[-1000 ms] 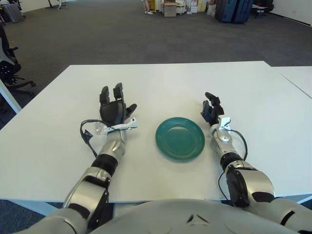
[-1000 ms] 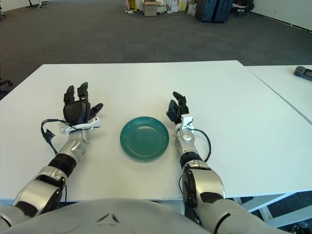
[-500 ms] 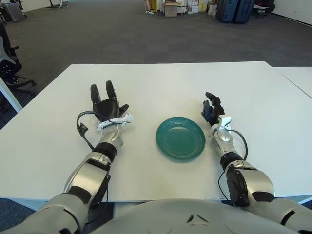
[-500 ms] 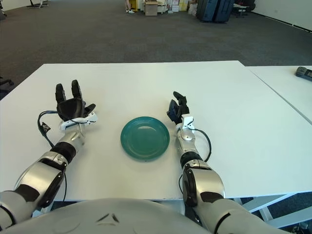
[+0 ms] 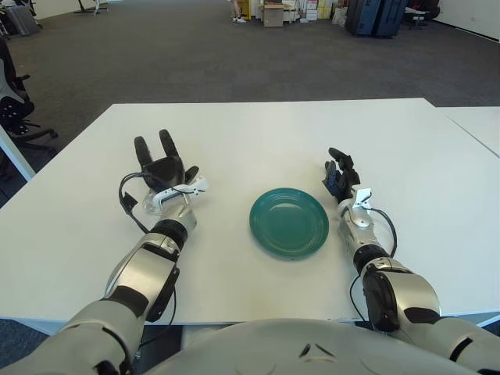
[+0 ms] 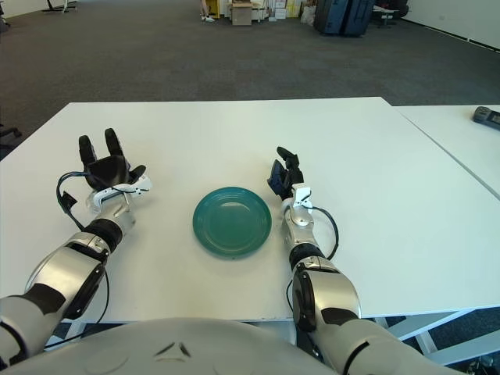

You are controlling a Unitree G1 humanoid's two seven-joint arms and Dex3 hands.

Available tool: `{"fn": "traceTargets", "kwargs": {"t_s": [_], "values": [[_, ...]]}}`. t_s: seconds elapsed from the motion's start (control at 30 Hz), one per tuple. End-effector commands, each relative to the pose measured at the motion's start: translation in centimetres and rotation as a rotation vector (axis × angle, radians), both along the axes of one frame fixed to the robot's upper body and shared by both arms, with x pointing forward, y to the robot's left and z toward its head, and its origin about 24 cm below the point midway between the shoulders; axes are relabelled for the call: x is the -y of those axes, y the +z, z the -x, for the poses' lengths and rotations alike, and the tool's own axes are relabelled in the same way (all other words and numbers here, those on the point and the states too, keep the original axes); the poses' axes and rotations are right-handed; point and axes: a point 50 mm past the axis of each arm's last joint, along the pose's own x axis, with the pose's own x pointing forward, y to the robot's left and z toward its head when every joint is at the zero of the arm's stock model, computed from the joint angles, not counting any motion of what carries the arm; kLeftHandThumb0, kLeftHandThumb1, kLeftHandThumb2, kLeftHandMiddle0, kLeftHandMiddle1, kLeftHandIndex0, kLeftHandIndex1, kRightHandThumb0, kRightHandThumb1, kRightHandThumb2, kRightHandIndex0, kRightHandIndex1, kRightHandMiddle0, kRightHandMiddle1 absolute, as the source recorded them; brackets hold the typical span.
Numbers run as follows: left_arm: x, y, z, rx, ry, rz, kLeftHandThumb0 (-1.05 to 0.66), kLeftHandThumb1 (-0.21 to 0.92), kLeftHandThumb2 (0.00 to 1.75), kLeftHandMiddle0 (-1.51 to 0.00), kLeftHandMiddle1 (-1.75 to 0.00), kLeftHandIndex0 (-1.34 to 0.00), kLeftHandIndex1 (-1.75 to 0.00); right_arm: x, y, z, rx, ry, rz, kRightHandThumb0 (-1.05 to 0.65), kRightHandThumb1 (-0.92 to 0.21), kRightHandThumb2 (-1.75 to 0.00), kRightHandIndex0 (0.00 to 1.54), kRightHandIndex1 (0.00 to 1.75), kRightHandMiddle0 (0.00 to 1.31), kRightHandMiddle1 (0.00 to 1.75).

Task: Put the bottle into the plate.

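A round teal plate [image 5: 289, 221] lies on the white table [image 5: 258, 133], in the middle near me. My left hand [image 5: 164, 166] is to the left of the plate, raised a little, its fingers spread and pointing up, holding nothing. A small clear bottle [image 5: 151, 201] seems to lie on the table just under that hand's wrist, mostly hidden by the wrist and its cable. My right hand [image 5: 338, 173] rests on the table just right of the plate, fingers relaxed and empty.
A second white table [image 5: 478, 119] stands to the right with a dark device [image 6: 486, 114] on it. An office chair [image 5: 16, 109] is off the table's left edge. Grey carpet and stacked boxes lie beyond the far edge.
My left hand has moved to the left, away from the plate, and its fingers have spread wider. The plate and my right hand have not moved.
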Motion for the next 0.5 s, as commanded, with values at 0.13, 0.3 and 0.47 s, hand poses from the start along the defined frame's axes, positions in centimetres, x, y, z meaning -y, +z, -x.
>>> {"fn": "traceTargets", "kwargs": {"t_s": [0.13,0.3,0.47], "values": [[-0.8,-0.2,-0.3,-0.09,0.08,0.087,-1.05,0.92,0.72,-0.1,-0.05,0.0,0.0,-0.3,-2.7,2.2,-0.141,-0.01,-0.047,-0.73,-0.92,-0.83,0.32,0.01,0.0,0.78],[-0.8,-0.7,-0.1,-0.14,0.114,0.154,-1.05,0.92,0.69,-0.19,-0.08,0.0,0.0,-0.3,-2.6,2.1,-0.139,-0.007,-0.051,-0.74,-0.92,-0.83,0.31,0.01,0.0,0.79],[-0.7,-1.0,0.0,-0.164,0.12,0.185,-1.05,0.92,0.64,-0.3,-0.24,-0.02,-0.16,-0.3,-2.6,2.1,-0.14,-0.007,-0.056,-0.74,-0.92,-0.84,0.31,0.01,0.0,0.8]]}}
